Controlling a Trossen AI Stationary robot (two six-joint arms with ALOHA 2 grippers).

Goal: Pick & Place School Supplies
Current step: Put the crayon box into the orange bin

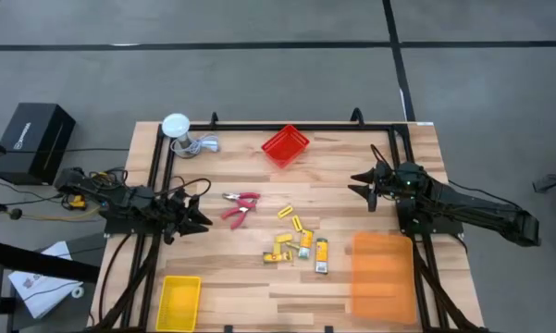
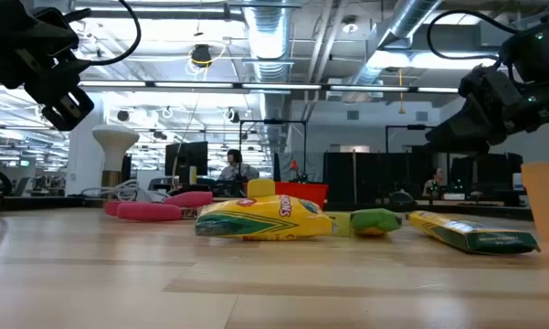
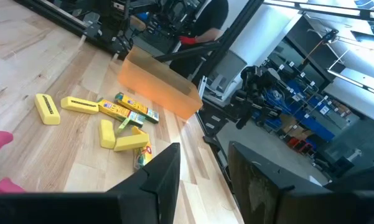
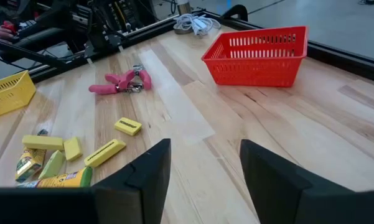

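Observation:
The school supplies lie mid-table. A red-handled tool (image 1: pixel 240 205) lies flat on the left. Right of it are small yellow pieces (image 1: pixel 291 217), then a cluster of yellow-orange boxes with green marks (image 1: pixel 291 246) and one more box (image 1: pixel 322 255). My left gripper (image 1: pixel 200 218) hovers open just left of the tool, above the table, pointing toward the table's right edge. In its wrist view the gap (image 3: pixel 205 155) holds nothing. My right gripper (image 1: pixel 359 185) hovers open to the right of the pieces, pointing toward the table's left edge, also with nothing between its fingers (image 4: pixel 205 149).
A red bin (image 1: pixel 285 146) stands at the far middle, a yellow bin (image 1: pixel 179 301) at the near left and an orange bin (image 1: pixel 382 275) at the near right. A white round object (image 1: pixel 176 125) with a cable sits at the far left. Black frame rails (image 1: pixel 154 166) run along the table's sides.

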